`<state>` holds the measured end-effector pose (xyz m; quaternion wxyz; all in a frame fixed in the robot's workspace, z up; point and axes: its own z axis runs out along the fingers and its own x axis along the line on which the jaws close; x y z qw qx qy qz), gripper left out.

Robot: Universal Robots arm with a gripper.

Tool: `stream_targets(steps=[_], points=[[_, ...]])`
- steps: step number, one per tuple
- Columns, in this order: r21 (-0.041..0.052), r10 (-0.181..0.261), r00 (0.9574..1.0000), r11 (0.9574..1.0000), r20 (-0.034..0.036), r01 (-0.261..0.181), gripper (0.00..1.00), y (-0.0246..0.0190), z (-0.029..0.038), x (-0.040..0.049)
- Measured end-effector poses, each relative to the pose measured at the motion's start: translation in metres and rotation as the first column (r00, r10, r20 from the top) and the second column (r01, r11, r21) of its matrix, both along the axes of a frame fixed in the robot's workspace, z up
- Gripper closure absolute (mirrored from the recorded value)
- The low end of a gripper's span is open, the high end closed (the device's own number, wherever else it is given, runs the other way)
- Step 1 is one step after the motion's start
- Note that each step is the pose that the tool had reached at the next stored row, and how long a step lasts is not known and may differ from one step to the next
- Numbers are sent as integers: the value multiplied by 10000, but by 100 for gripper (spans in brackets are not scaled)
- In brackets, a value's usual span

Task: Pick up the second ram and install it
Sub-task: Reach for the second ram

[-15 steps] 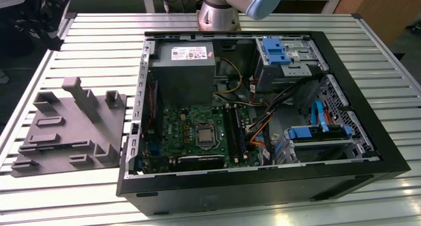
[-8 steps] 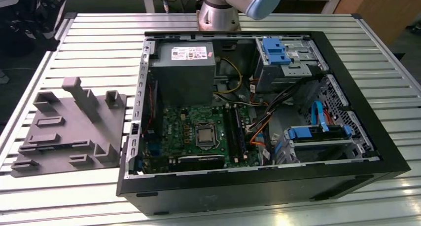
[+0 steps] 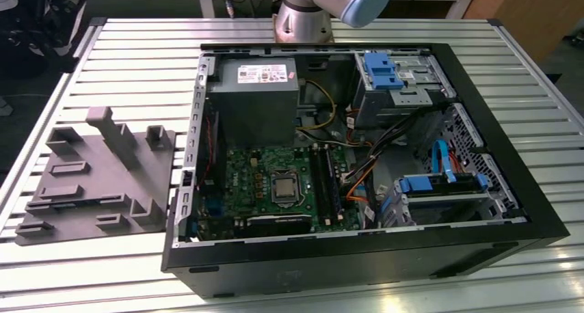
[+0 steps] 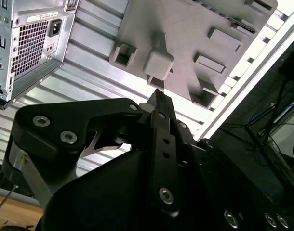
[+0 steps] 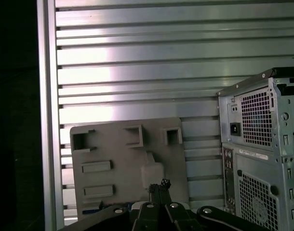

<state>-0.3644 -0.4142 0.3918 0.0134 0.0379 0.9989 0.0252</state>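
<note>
The open computer case [image 3: 365, 262] lies on its side on the slatted counter [image 3: 137, 53]. Inside are a power supply [image 3: 254, 98], a green motherboard [image 3: 251, 183] and blue drive brackets [image 3: 381, 70]. Dark ram slots [image 3: 327, 180] run beside the processor socket [image 3: 284, 188]. I cannot tell whether the second ram sits in them. In both wrist views the claw [image 4: 155, 94] [image 5: 161, 185] hangs over the grey holder plate [image 3: 96, 183], fingers pressed together.

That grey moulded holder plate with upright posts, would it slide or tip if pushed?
Being broad and flat, the grey moulded holder plate probably slides rather than tips. Likely stiff; grooves in the ribbed metal table might snag it.
</note>
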Motion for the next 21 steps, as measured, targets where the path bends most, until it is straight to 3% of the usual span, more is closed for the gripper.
stream_targets(steps=[21], points=[[0,1,10000,10000,0,-1,89,-86,-10,-87]])
